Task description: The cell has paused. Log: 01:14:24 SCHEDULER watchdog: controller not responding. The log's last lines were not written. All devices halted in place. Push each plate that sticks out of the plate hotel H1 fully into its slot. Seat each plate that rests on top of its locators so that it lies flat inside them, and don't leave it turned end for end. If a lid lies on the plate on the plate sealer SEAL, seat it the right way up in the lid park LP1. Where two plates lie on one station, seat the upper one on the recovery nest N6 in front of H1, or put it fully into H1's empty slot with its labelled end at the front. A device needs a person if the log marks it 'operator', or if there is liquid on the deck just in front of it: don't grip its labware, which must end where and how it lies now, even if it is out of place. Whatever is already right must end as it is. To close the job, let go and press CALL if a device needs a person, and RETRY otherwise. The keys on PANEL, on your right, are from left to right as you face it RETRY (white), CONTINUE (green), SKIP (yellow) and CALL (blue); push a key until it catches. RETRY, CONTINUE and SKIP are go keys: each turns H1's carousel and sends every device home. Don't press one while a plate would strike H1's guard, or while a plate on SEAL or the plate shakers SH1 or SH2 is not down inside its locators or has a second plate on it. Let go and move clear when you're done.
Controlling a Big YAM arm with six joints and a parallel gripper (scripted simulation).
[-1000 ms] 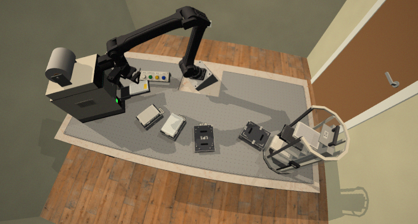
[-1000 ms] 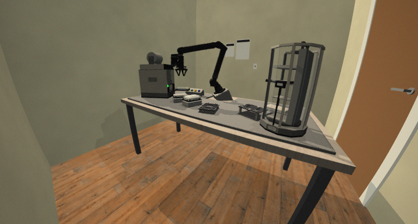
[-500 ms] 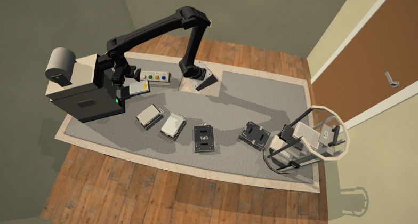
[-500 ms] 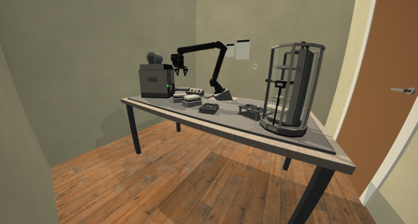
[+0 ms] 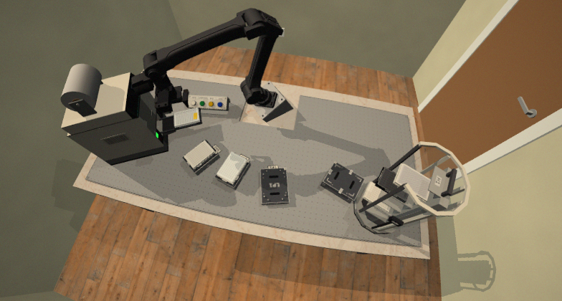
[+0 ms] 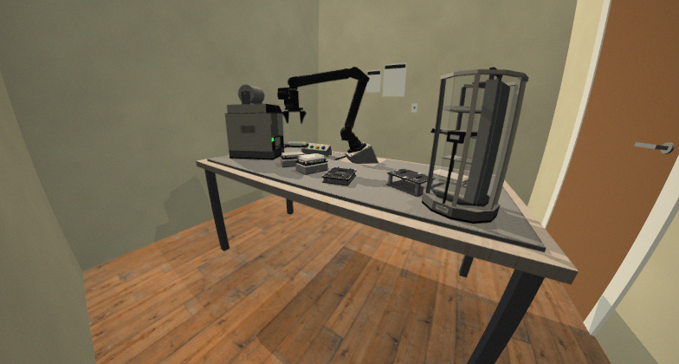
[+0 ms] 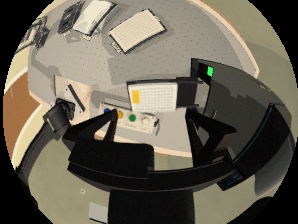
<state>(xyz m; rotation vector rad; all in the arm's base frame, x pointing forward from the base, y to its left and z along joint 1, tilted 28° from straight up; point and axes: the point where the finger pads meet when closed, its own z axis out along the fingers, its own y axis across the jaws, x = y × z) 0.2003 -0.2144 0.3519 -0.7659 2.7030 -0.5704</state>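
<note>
Directly beneath the wide-open, empty black claw (image 7: 154, 123) lies the white rectangular well plate with a yellow label (image 7: 154, 99), on the dark boxy sealer's stage (image 5: 168, 120) at the counter's (image 5: 251, 228) ten o'clock corner, its long axis spanning the fingers' gap.

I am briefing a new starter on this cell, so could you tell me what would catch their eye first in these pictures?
First, the long black arm, reaching from its base at the back of the table to hold its open gripper above the plate in front of the dark sealer. Next, the tall open-framed plate hotel at the far end, near the brown door.
</note>
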